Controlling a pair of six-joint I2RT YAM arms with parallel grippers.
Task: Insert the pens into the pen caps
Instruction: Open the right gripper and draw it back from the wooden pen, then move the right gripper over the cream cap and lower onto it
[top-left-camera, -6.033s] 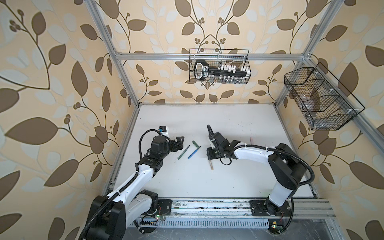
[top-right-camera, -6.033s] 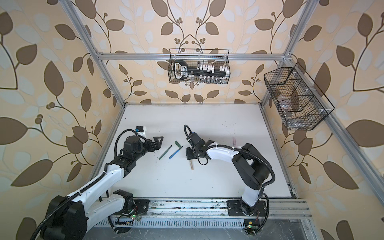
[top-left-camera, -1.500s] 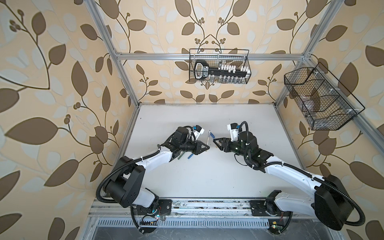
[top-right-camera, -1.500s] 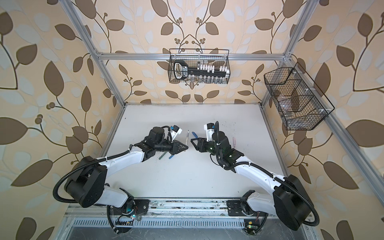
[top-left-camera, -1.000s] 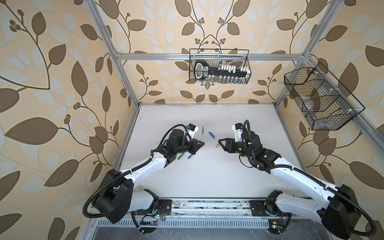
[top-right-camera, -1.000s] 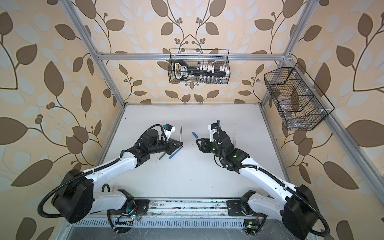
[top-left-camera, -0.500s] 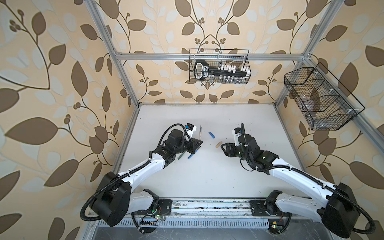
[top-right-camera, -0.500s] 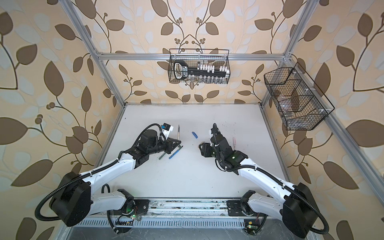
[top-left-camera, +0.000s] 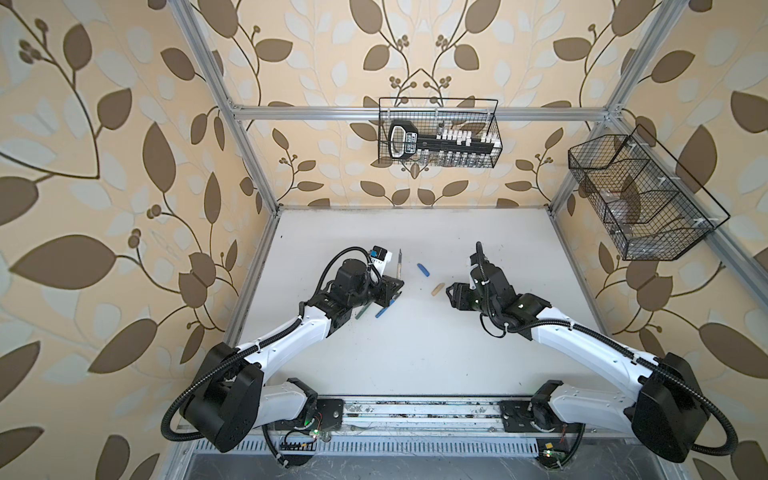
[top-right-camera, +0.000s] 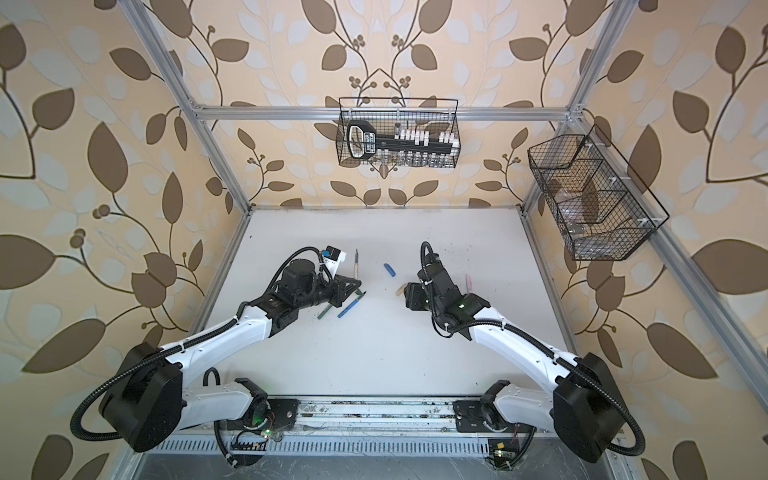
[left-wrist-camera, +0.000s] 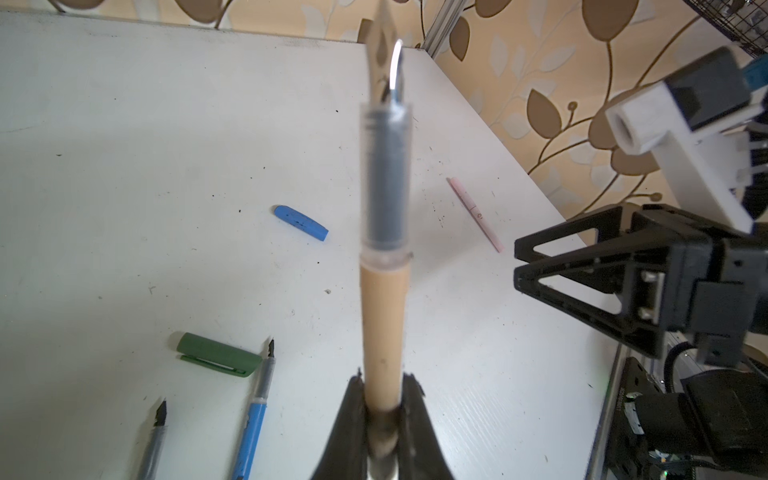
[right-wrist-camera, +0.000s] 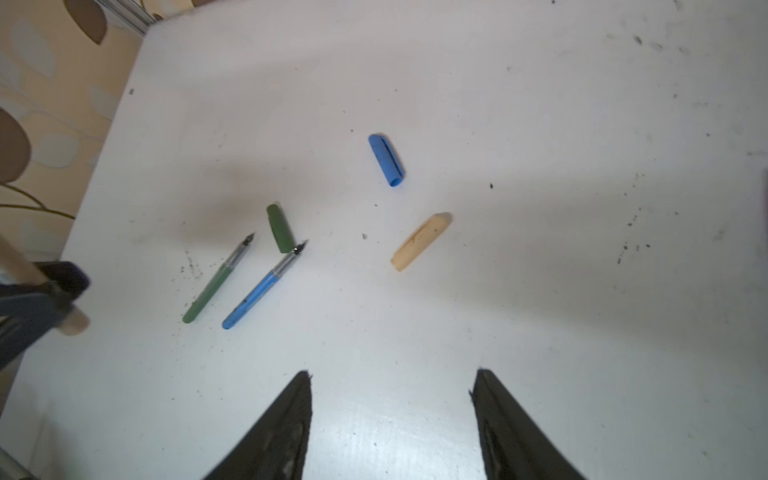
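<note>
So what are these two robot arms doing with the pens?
The left fingers are clamped on the tan pen, holding it off the table with its nib bare. The right fingers are open and empty, hovering near the tan cap. The green pen, blue pen, green cap and blue cap lie loose, none joined.

Tan pen (left-wrist-camera: 384, 324) uncapped, gripped at barrel; tan cap (right-wrist-camera: 420, 242), blue cap (right-wrist-camera: 386, 160) lying apart.
</note>
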